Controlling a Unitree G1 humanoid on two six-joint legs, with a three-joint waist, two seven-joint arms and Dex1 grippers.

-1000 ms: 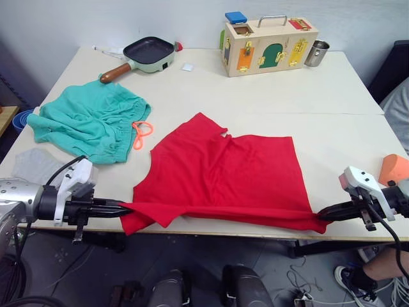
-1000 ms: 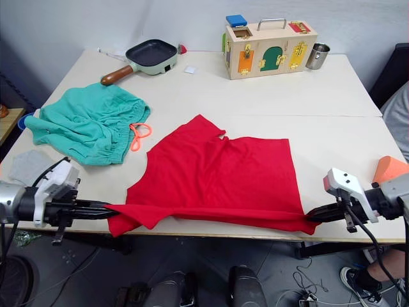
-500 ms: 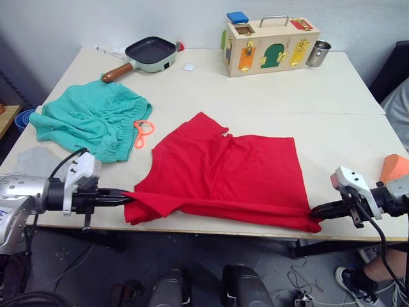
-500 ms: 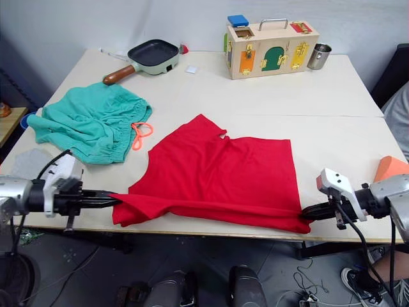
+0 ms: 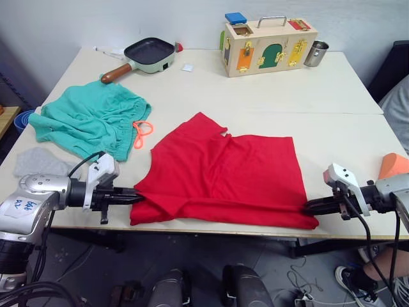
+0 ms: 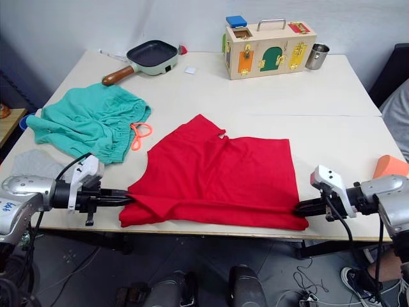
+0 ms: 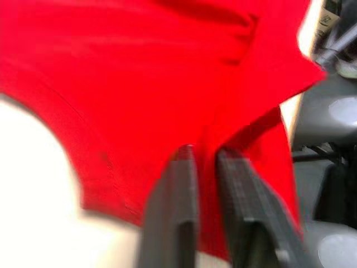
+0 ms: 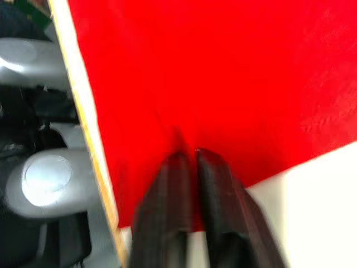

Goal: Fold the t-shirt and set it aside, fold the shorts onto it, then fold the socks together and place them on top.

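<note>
The red t-shirt (image 5: 223,173) lies spread on the table's near half, its front hem doubled over along the table edge. My left gripper (image 5: 139,196) is just opening at the hem's left corner, and the left wrist view shows red cloth between the fingers (image 7: 181,184). My right gripper (image 5: 307,206) is just opening at the hem's right corner, fingertips (image 8: 178,162) pressed into the fabric. The teal shorts (image 5: 89,121) with an orange drawstring (image 5: 142,132) lie crumpled at the left. The light grey socks (image 5: 38,163) rest at the left table edge, behind my left arm.
At the back of the table stand a green frying pan (image 5: 150,51), a wooden latch box (image 5: 268,45) and a metal cup (image 5: 316,52). An orange object (image 5: 394,166) sits at the right edge. A seated person's leg (image 5: 383,259) shows at the right.
Both grippers have drawn inward and forward over the table with the shirt's front hem, laying it up onto the tabletop; the hanging fold has flattened against the shirt.
</note>
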